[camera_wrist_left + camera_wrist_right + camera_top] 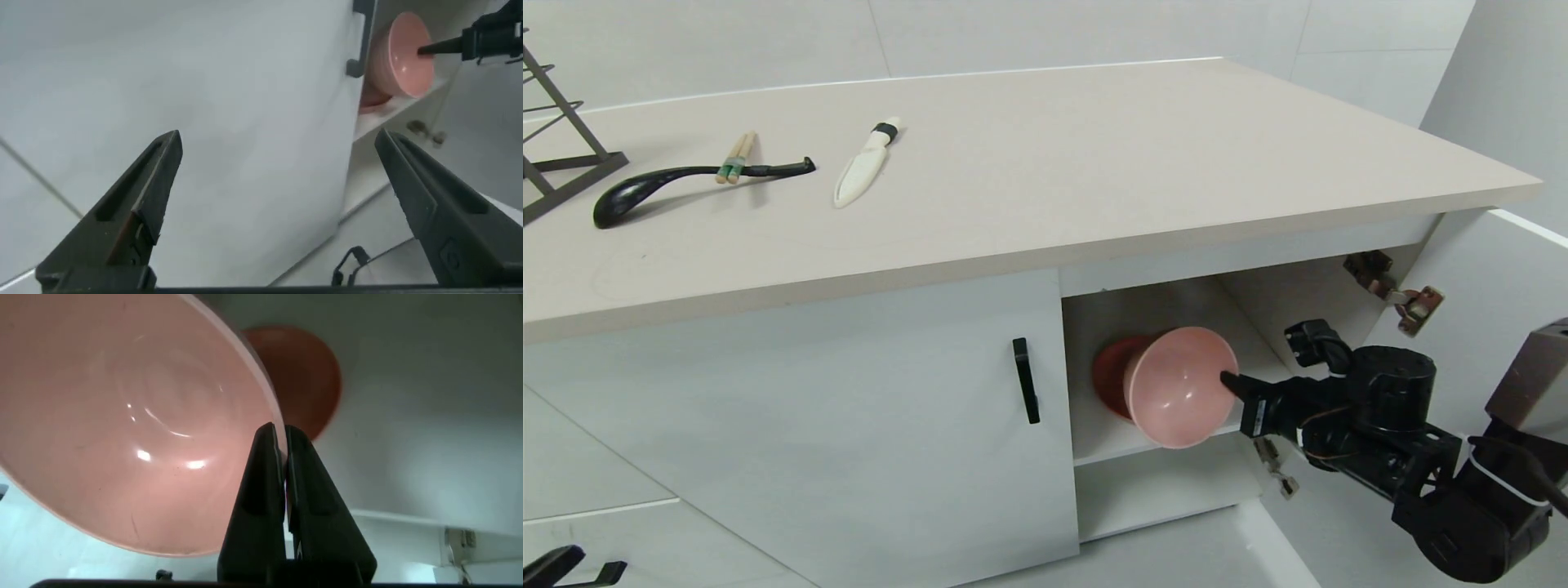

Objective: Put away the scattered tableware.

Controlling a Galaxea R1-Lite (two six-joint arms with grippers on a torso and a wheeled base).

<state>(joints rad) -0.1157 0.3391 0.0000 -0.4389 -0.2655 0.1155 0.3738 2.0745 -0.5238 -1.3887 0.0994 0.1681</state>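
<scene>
1. Head view: our right gripper (1232, 382) pinches the rim of a pale pink round plastic bowl (1180, 398). It holds the bowl on edge over the open cupboard's upper shelf (1098, 437), just in front of a darker red bowl (1107, 371), probably for stacking. A black ladle (645, 186), wooden chopsticks (737, 158) and a cream sheathed knife (866, 163) lie near the table's (1135, 147) left edge.
2. Left wrist view: our left gripper (278, 188) hangs spread and empty beside the closed white door (245, 98).
3. Right wrist view: the right gripper's fingers are clamped thinly across the pink bowl's rim.

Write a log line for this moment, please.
right gripper: shut on pink bowl rim | pink bowl: on edge at cabinet shelf, in front of red bowl | left gripper: open | countertop: ladle, chopsticks, knife
</scene>
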